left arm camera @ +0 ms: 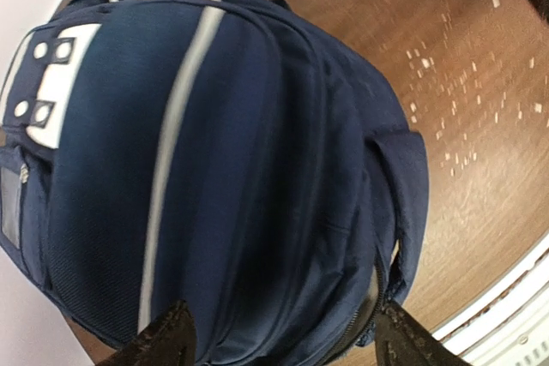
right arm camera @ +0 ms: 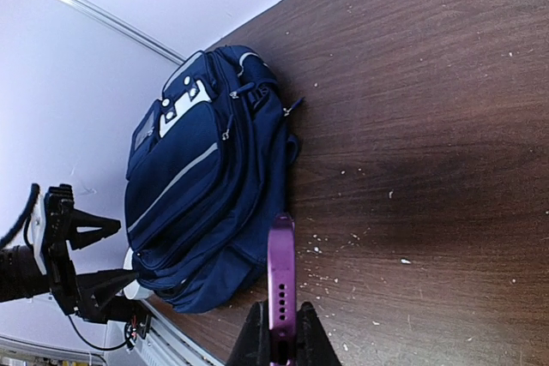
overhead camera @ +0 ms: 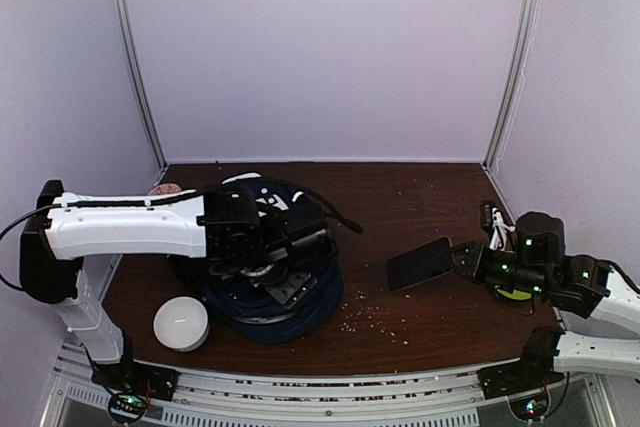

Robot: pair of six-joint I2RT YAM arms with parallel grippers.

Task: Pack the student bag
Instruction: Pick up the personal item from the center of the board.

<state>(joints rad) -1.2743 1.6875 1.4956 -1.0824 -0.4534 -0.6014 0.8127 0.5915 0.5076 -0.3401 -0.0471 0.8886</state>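
Note:
The student bag [overhead camera: 290, 315] is a dark navy backpack with white stripes, lying flat at the table's left. It fills the left wrist view [left arm camera: 223, 169], and it is at the left of the right wrist view [right arm camera: 206, 186]. My left gripper [overhead camera: 292, 245] hovers just over the bag's top, open and empty, with its fingertips [left arm camera: 171, 336] spread wide across a zipped seam. My right gripper [overhead camera: 462, 255] is to the right of the bag, apart from it. It is shut on a flat purple phone-like slab [right arm camera: 280, 272], which looks dark in the top view [overhead camera: 420, 263].
A white round bowl stands on the table by the bag's near left. A yellow-green item [overhead camera: 514, 294] lies under the right arm. Pale crumbs [overhead camera: 375, 315] are scattered over the brown table. White walls close in the back and sides.

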